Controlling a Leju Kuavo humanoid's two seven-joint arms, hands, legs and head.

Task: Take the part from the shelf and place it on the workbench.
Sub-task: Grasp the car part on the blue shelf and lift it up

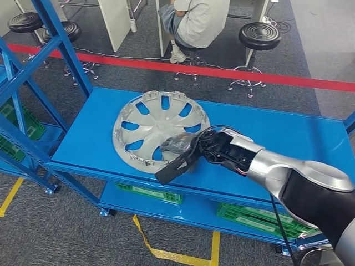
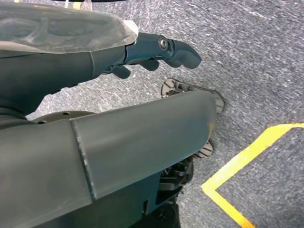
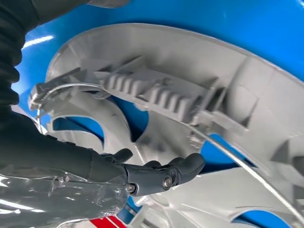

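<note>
Nearest the lens, dark fingers (image 3: pixel 179 168) of the right hand (image 1: pixel 181 151), stretched out over the inner face of the round silver-grey plastic wheel cover (image 1: pixel 161 130), fingers apart, not closed on anything; contact with the cover's near rim likely, though cannot tell for certain. Lying flat, inner side up, on the top deck of the blue metal shelf trolley (image 1: pixel 272 138), toward the deck's left half. Reach step in hand, no grasp made. Next move calls for hooking fingers under the rim or through a spoke opening and closing firmly, since a wide, thin disc may tip or slip from a one-sided hold. Seen from the right wrist: moulded ribs, clips and a thin wire retaining ring (image 3: pixel 232 156) on the cover, none of it legible from the head. Seen from the head: green plastic crates (image 1: pixel 255 219) on the deck below the cover, a stretched red barrier tape (image 1: pixel 251 75) and a seated person (image 1: pixel 197 22) beyond the trolley. Left hand (image 2: pixel 157 50) hanging over grey carpet and yellow floor tape (image 2: pixel 247 156), fingers loosely extended, holding nothing.
</note>
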